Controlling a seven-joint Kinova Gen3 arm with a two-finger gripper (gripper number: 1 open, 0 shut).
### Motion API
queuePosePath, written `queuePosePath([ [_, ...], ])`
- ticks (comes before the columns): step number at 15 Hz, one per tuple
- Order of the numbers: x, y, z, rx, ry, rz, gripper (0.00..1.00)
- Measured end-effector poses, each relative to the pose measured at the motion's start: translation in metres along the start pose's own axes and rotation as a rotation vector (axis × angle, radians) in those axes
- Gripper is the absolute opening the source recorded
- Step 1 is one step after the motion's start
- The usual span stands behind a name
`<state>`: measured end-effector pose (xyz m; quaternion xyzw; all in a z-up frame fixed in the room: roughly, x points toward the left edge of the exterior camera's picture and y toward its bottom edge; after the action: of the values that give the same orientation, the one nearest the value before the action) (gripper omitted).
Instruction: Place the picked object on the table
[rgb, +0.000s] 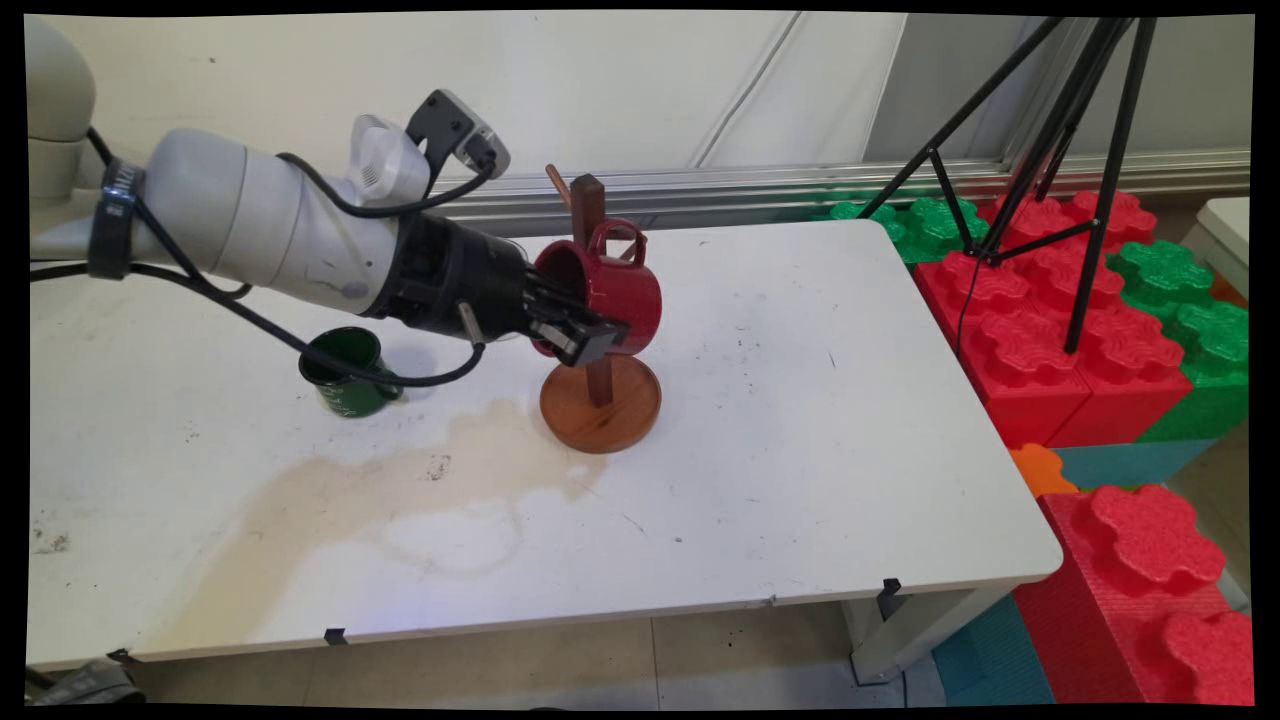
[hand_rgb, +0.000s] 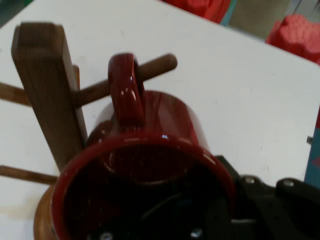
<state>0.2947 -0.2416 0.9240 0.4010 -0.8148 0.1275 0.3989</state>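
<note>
Glossy dark-red ceramic fills my hand view: a mug (hand_rgb: 145, 165) lying on its side, mouth toward the camera, its looped handle (hand_rgb: 125, 90) threaded over a round wooden peg (hand_rgb: 155, 67). My claw (rgb: 590, 335) is clamped on the mug's rim, one finger inside the mouth and one outside. At the middle of the main view the mug hangs against the square upright of a wooden mug tree (rgb: 600, 400), above its round, smooth base on the white counter (rgb: 800, 400). Only the main view shows a green enamel mug (rgb: 345, 375) standing upright left of the tree, and the arm's tan shadow falling across the counter below it.
</note>
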Motion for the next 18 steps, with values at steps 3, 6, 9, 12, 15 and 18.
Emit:
queuePosePath([
  [3, -0.001, 0.001, -0.007, 0.013, -0.002, 0.017, 0.0],
  [6, 0.0, 0.004, -0.013, 0.015, 0.001, 0.037, 0.0],
  [9, 0.0, 0.007, -0.016, 0.004, 0.003, 0.056, 0.0],
  [12, 0.0, 0.012, -0.019, -0.021, 0.006, 0.076, 0.0],
  [15, 0.002, 0.02, -0.02, -0.057, 0.01, 0.111, 0.0],
  [18, 0.004, 0.026, -0.022, -0.086, 0.013, 0.156, 0.0],
])
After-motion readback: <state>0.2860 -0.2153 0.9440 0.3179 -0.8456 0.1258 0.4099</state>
